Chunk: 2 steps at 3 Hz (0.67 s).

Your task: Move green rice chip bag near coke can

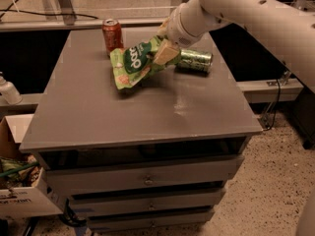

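Gripping crinkly light-green rice chip bag [132, 65] w/ white two-finger gripper [165, 53] over grey tabletop [98, 117]; red-orange coke can [112, 34] near, up-left of gripper; green can [195, 61] lying just right.

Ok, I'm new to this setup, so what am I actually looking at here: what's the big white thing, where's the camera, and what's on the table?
The big white thing is the robot's single arm, reaching in from the upper right. At its end is a two-finger pincer, closed on the green rice chip bag, which hangs from it close to the coke can. There is only one view, looking down on the grey table from its drawer side. The coke can stands upright near the far edge. A green can lies on its side just right of the pincer. Whether the bag's lower end touches the tabletop I cannot tell. Left of the table sit a white bottle and a cardboard box.
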Tool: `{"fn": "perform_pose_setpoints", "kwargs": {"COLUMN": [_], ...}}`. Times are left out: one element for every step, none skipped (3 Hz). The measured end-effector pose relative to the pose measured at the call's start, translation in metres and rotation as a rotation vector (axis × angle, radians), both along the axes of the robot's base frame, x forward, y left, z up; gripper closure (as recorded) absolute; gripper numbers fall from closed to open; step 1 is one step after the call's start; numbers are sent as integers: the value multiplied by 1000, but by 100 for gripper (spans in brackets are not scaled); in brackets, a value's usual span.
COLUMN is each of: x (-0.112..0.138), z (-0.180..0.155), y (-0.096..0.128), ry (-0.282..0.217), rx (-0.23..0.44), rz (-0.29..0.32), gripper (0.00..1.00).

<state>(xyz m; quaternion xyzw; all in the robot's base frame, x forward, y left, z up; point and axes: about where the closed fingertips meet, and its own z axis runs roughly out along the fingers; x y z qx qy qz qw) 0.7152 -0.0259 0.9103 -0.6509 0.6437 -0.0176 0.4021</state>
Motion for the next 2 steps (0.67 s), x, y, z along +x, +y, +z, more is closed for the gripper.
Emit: {"fn": "perform_pose_setpoints", "kwargs": {"x": [25,52], "z": [-2,-1], "y": [-12,-17], "ry": [-18,-39], "rx": [-48,-83], "rz": [-27,-47], "gripper": [100,100]}}
